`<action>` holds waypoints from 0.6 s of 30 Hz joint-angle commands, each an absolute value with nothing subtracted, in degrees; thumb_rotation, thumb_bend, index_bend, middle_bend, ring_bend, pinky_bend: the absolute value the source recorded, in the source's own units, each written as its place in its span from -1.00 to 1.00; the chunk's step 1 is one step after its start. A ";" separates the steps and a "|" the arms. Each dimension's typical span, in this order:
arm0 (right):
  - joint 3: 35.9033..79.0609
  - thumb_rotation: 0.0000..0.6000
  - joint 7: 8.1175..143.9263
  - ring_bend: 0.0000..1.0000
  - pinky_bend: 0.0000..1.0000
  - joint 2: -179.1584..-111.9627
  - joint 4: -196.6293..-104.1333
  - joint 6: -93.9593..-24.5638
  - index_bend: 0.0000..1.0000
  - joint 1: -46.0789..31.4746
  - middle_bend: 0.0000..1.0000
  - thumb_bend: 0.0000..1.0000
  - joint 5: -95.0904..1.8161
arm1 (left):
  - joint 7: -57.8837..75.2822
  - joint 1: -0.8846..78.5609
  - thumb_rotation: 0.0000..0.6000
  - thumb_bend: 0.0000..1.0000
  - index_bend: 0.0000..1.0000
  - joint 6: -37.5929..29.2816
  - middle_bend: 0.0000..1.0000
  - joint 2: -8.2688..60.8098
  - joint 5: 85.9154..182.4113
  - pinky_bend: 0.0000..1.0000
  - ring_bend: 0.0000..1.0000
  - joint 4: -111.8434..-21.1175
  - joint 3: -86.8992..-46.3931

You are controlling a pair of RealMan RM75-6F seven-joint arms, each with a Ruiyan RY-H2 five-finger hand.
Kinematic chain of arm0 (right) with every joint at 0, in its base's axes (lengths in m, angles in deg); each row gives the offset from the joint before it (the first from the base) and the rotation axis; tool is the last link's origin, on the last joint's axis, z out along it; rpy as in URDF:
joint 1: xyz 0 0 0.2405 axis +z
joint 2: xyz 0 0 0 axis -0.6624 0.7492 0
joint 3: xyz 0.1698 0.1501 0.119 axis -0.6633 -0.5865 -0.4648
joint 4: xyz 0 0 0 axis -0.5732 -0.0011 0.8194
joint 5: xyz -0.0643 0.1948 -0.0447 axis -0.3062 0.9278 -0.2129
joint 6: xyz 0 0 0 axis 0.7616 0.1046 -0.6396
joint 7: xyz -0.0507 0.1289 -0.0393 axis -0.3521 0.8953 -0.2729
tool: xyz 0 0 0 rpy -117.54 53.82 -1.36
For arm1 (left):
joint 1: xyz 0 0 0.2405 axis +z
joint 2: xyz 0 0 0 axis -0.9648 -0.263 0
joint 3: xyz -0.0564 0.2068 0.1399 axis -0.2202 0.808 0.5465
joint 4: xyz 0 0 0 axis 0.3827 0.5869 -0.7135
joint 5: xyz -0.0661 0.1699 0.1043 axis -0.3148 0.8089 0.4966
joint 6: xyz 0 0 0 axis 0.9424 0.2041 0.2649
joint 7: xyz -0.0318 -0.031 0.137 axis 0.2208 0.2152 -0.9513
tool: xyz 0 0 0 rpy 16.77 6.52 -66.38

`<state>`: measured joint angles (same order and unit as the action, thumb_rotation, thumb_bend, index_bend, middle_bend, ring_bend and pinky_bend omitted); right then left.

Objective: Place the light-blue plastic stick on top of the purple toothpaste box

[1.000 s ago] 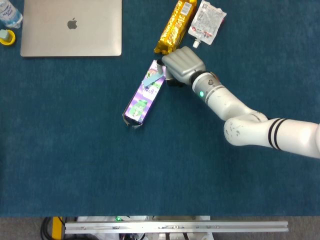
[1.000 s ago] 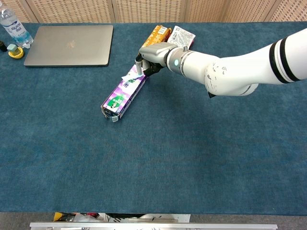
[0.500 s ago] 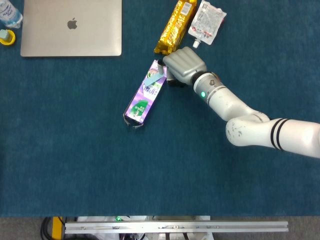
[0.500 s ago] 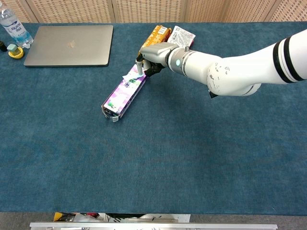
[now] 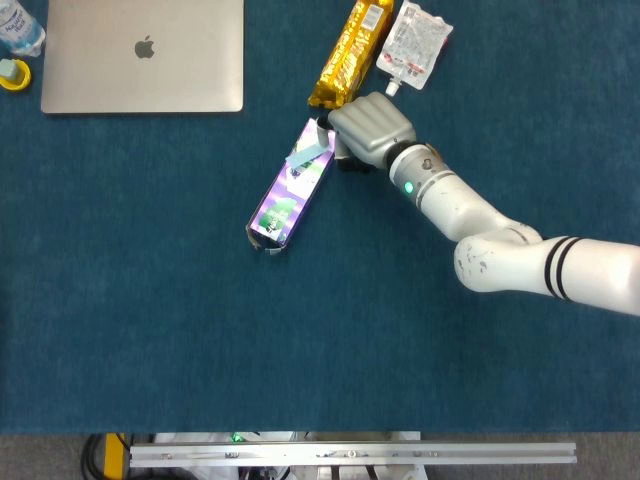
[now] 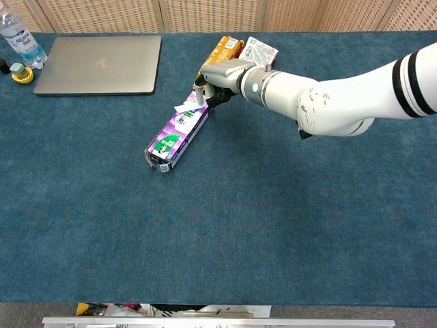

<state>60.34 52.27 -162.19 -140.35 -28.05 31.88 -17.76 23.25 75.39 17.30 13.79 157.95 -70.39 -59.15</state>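
Note:
The purple toothpaste box (image 5: 283,197) (image 6: 174,133) lies diagonally on the blue cloth, just left of centre. The light-blue plastic stick (image 5: 309,152) (image 6: 185,107) lies across the box's far end, touching its top. My right hand (image 5: 371,129) (image 6: 220,79) is at that far end, fingers curled down, and its fingertips pinch the stick's right end. The grip itself is mostly hidden under the hand in the head view. My left hand shows in neither view.
A gold snack pack (image 5: 350,52) (image 6: 222,50) and a white pouch (image 5: 415,42) (image 6: 259,50) lie just behind my right hand. A closed laptop (image 5: 142,55) (image 6: 99,63) sits at the back left, with a water bottle (image 6: 19,39) and a yellow cap (image 5: 14,74) beside it.
My right hand has stayed almost in place, and so has the stick across the box's far end. The box has barely moved.

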 commanded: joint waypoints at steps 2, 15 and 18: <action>59.92 0.43 53.02 1.00 1.00 -161.45 -141.41 -28.18 -0.21 31.41 1.00 1.00 -18.69 | 23.11 75.31 1.00 -0.48 -0.59 17.19 -0.71 13.80 157.99 -0.80 -0.71 -70.44 -59.15; 61.57 0.42 51.73 1.00 1.00 -162.17 -140.06 -27.81 -0.21 31.37 1.00 1.00 -17.59 | 22.97 75.44 1.00 -0.48 -0.59 17.16 -0.71 13.82 157.86 -0.80 -0.71 -70.46 -59.06; 61.27 0.43 51.87 1.00 1.00 -162.18 -140.14 -27.95 -0.21 31.38 1.00 1.00 -17.63 | 23.04 75.45 1.00 -0.48 -0.59 17.25 -0.71 13.82 157.86 -0.80 -0.71 -70.49 -59.13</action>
